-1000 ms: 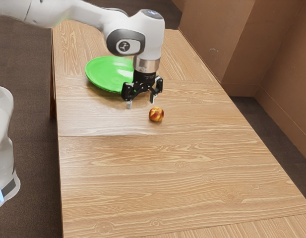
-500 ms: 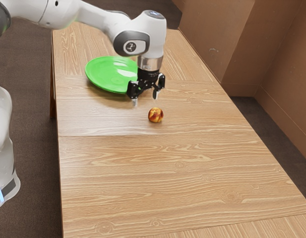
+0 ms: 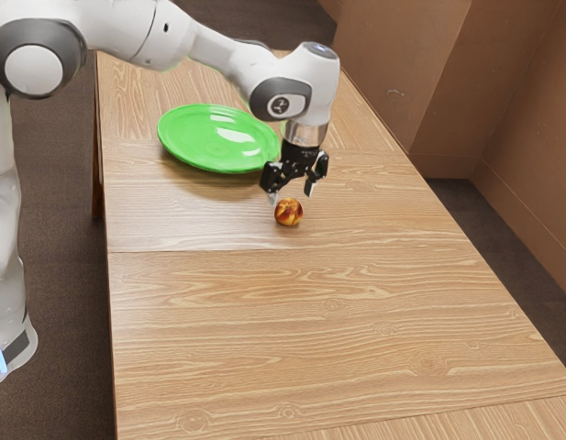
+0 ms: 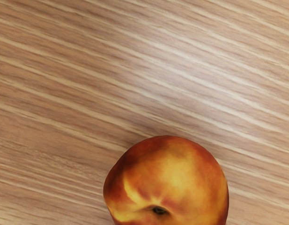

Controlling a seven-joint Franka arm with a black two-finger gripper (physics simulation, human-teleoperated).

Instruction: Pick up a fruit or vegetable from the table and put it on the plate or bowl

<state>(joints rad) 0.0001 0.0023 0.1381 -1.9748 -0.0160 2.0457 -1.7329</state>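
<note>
One fruit: you have a peach sitting on the table, near the green plate.
Gripper: your gripper hangs just above it, fingers spread apart.
Risk: it is round; bump one side and it may roll away.

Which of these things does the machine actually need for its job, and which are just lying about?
Part of the job:
- peach, resting on the table
- green plate, where it should go
- tool, open just above the peach

Just there:
- wooden table
- brown walls
- dark floor
</note>
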